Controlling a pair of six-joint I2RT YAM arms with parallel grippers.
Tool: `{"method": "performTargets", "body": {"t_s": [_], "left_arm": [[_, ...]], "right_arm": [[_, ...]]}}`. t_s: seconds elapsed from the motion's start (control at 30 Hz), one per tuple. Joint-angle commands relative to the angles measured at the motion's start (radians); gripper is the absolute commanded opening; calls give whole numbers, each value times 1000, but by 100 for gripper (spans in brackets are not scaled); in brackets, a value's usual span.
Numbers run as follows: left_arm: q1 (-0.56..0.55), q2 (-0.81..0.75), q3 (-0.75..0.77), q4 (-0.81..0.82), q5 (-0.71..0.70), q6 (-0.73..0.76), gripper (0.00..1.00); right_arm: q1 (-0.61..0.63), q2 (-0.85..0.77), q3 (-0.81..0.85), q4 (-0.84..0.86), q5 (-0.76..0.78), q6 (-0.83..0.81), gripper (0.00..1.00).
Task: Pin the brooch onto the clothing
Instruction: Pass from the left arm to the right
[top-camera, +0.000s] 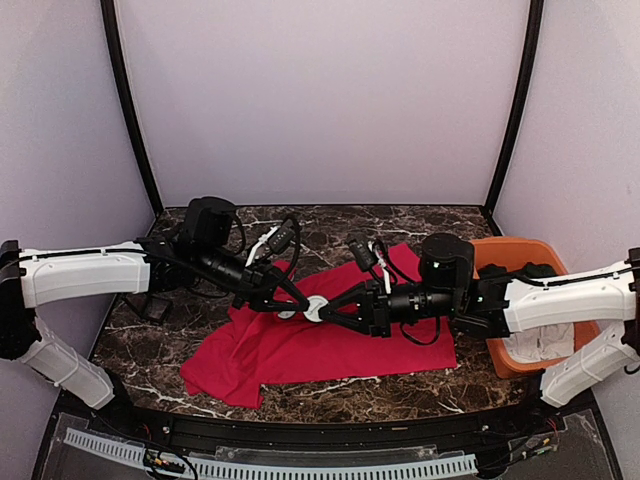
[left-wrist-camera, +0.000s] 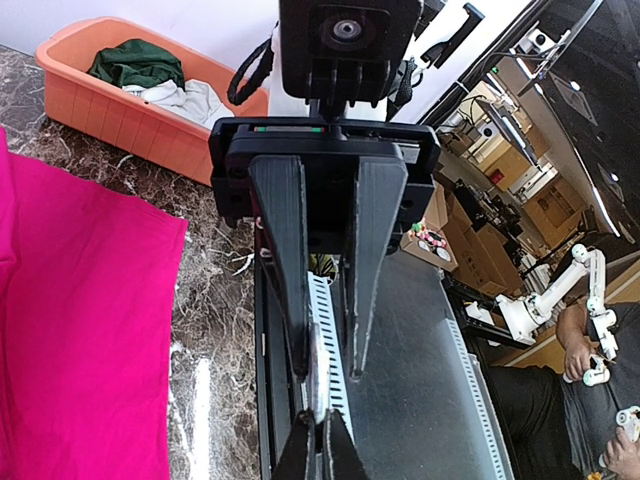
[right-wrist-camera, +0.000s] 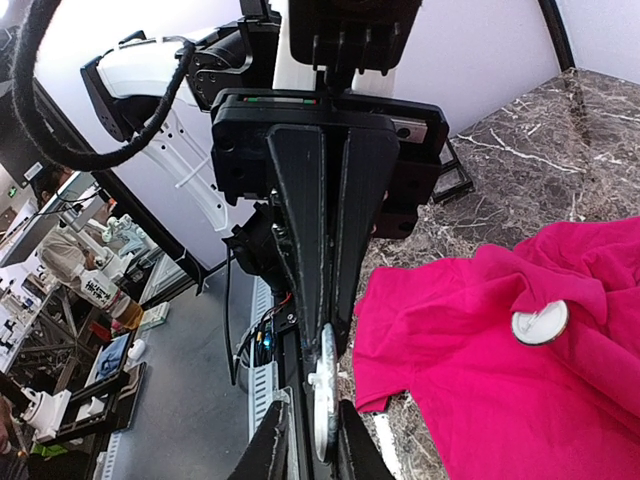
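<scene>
Two claws meet tip to tip: the right gripper (right-wrist-camera: 312, 445) has fingers either side of a white brooch disc (right-wrist-camera: 322, 385), grip uncertain; the left gripper (right-wrist-camera: 326, 330) is pinched together at its rim. Below lies the red T-shirt (top-camera: 300, 350), a second white disc (right-wrist-camera: 540, 322) on a fold. Likely a handover; next, lowering onto fabric. No legible writing.

Dark marble table (top-camera: 400, 385), pale lilac walls (top-camera: 320, 100), black posts (top-camera: 130, 110)

text: none legible | labels: none legible | brands, numbers, signs: none legible
</scene>
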Motion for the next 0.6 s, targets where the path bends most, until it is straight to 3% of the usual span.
{"method": "performTargets", "body": {"t_s": [0.0, 0.23, 0.4, 0.57], "left_arm": [[-1, -23, 19, -14, -1, 13, 1], [0, -21, 20, -12, 5, 13, 1], [-1, -18, 24, -17, 11, 15, 1], [0, -19, 22, -23, 7, 18, 1]], "right_arm": [[-7, 18, 12, 15, -19, -4, 15], [-8, 13, 5, 21, -12, -9, 11], [-23, 2, 2, 26, -10, 9, 17], [-33, 0, -4, 42, -28, 15, 16]]}}
